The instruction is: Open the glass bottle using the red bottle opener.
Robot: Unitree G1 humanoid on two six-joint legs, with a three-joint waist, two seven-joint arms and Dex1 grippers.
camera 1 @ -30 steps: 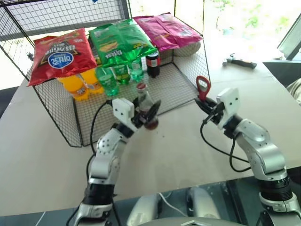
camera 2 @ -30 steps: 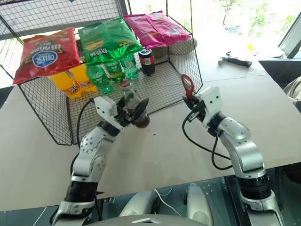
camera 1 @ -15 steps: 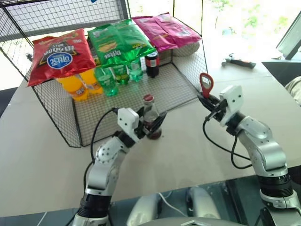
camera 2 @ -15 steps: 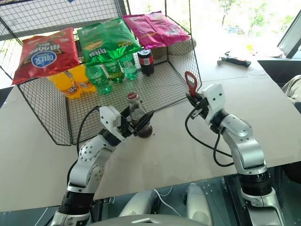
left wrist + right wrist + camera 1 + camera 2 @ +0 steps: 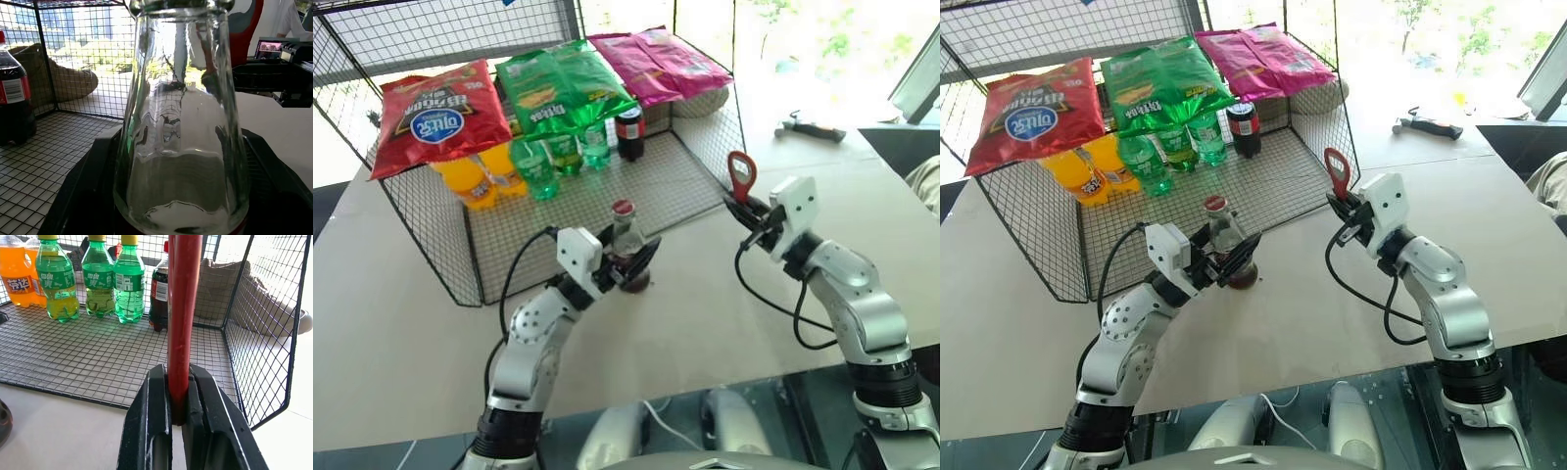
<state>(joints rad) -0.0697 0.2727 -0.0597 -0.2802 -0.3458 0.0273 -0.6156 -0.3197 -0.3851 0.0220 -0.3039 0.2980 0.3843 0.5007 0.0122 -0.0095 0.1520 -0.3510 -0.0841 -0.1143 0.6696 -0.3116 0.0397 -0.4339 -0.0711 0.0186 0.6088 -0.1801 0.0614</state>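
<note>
The left tool (image 5: 625,262) holds the glass bottle (image 5: 626,244) by its lower body, one black finger on either side of the glass, as the left wrist view shows close up (image 5: 181,122). The bottle stands upright with its base on or just above the tabletop (image 5: 705,323); I cannot tell which. It is right at the front edge of the wire cage's (image 5: 401,211) mesh floor. A red cap (image 5: 623,208) sits on its narrow neck, and a little dark liquid shows at the bottom.

The right tool (image 5: 741,211) is clamped tight on the handle of the red bottle opener (image 5: 739,175), which stands upright above the fingers with its looped head on top. In the right wrist view the red handle (image 5: 183,308) rises straight out from between the two closed fingers (image 5: 157,421). The opener is held in the air to the right of the bottle, well apart from it and near the cage's right front corner.

Inside the cage, at the back, stand orange drink bottles (image 5: 470,178), green plastic bottles (image 5: 540,162) and a dark cola bottle (image 5: 630,132). Above them lie a red snack bag (image 5: 438,113), a green snack bag (image 5: 560,86) and a pink snack bag (image 5: 658,61). A dark hammer-like thing (image 5: 811,126) lies far off on the tabletop to the right.
</note>
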